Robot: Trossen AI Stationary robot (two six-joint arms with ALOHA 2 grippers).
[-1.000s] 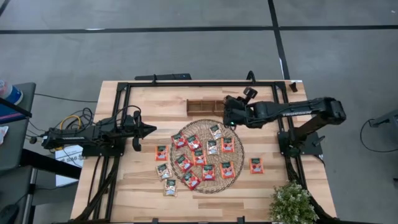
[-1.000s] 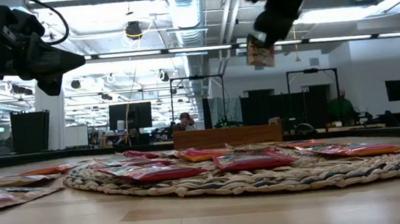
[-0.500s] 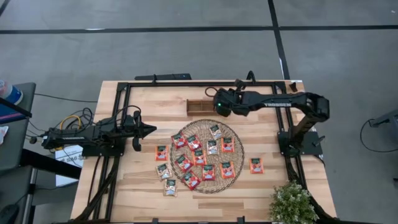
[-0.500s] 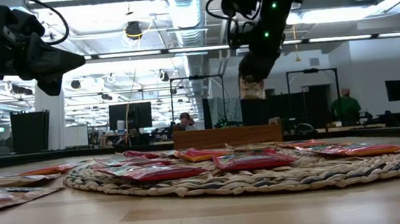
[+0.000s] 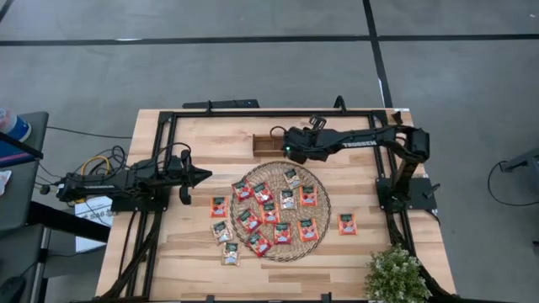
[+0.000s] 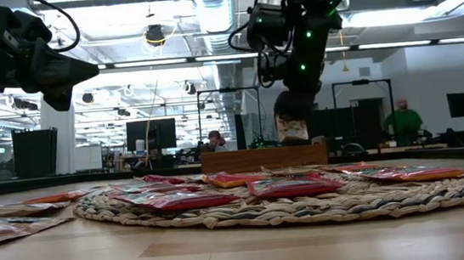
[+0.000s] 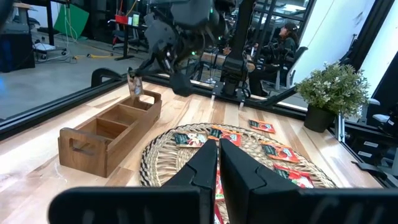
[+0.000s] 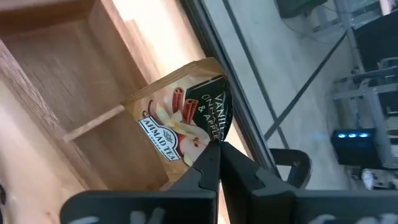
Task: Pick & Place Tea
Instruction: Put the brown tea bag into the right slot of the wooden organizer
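The right gripper is pinched shut on one pale tea sachet by its corner, and holds it hanging just above the wooden tray at the far side of the table. From the side, the sachet dangles a little above the tray's rim, not yet inside. Which compartment it hangs over I cannot tell for sure (the wrist view shows a divider directly beneath it). No sachets are visible in the tray's compartments, so the job looks to be at an early stage: this is the first packet about to be dropped, as far as I can judge.

Plenty is left. About ten sachets lie on the round mat in the middle, three more on bare wood to its left and near-left, and one alone to its right.

The left gripper waits closed and empty, left of the mat, well apart from the tray.
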